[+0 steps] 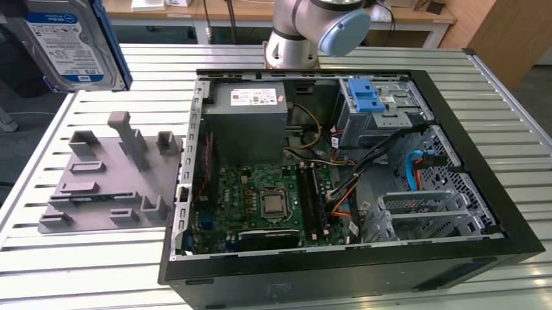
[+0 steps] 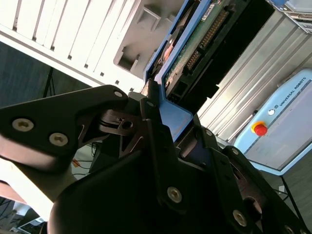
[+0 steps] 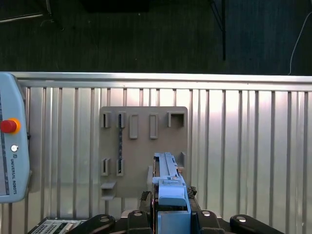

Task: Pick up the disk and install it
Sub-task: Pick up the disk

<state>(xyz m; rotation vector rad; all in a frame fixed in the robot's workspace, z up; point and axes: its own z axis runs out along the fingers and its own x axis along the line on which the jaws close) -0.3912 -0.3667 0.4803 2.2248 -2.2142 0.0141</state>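
Slatted metal table [image 1: 77, 258], workbenches behind. Gripper [image 2: 171, 119] clenched on disk [image 2: 195, 46], fingers pressing on blue side rail; green circuit-board side exposed in second wrist view. Disk in air, clear of table, seen edge-on over grey fixture plate [image 3: 144, 146] in first wrist view. Exterior view: disk label faces camera, high at exterior view's left, well apart from open computer case [image 1: 345, 181]. Teach pendant [image 3: 9, 146] off to one side of plate. Arm base [image 1: 298, 39] behind case.

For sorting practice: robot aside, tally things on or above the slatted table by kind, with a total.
Dark metal disk with blue rails: 1
Black metal computer case: 1
Grey slotted plastic plate: 1
Pale plastic control pendant: 1
Dark memory stick: 1
Total: 5
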